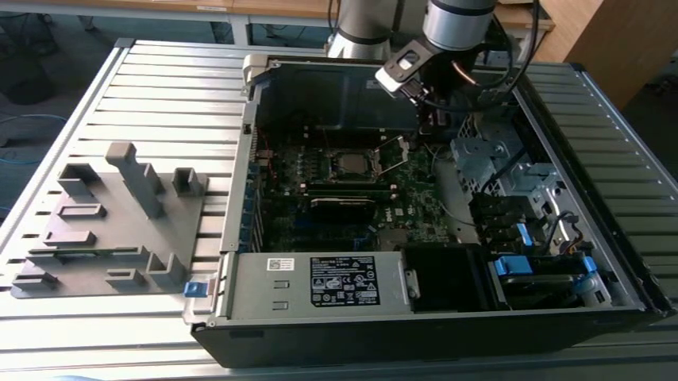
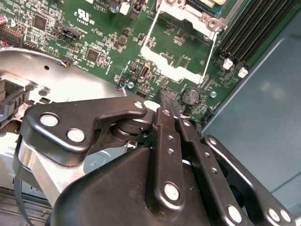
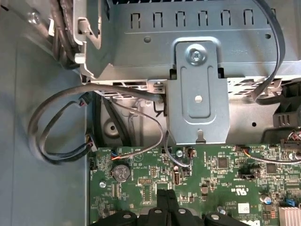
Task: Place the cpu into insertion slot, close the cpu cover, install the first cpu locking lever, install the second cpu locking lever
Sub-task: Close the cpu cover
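In the exterior view the cpu, a dull silver square, lies in the insertion slot in the middle of the green motherboard. The cpu cover is swung open to the exterior view's right of the slot. In the second wrist view the cpu cover is a silvery frame with green board showing through its window. My gripper hangs above the board just beyond the open cover, apart from it. Its black fingers are pressed together with nothing between them, and these fingers also show in the first wrist view.
The open computer case lies on a slatted metal table. A labelled power supply box fills its front. A metal drive cage and looping grey cables stand close ahead of the gripper. A grey fixture sits at the exterior view's left.
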`<state>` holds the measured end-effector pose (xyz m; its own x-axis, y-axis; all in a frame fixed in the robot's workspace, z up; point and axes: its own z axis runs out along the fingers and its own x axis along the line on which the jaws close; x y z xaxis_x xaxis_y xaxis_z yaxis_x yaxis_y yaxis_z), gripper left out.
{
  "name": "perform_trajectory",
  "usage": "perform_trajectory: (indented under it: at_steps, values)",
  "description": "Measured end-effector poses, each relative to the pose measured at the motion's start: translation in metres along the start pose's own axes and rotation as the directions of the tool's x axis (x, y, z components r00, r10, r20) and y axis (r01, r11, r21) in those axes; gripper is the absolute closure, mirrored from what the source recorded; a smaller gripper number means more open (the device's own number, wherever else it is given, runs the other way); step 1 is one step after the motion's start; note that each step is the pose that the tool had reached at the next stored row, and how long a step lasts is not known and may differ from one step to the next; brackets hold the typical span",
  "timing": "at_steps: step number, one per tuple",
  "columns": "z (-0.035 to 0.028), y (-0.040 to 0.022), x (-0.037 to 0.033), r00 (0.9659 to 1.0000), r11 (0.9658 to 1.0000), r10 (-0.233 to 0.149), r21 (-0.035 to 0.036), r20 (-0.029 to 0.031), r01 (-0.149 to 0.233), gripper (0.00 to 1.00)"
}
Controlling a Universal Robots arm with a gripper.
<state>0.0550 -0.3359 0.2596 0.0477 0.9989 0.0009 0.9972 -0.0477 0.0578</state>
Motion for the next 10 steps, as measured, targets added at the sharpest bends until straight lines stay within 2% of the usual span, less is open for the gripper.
perform_trajectory:
  at_steps: [10]
  values:
    - [0.0082,0.0004,0.0001,1.0,1.0,0.004,0.0,0.0003,-0.004,0.89]
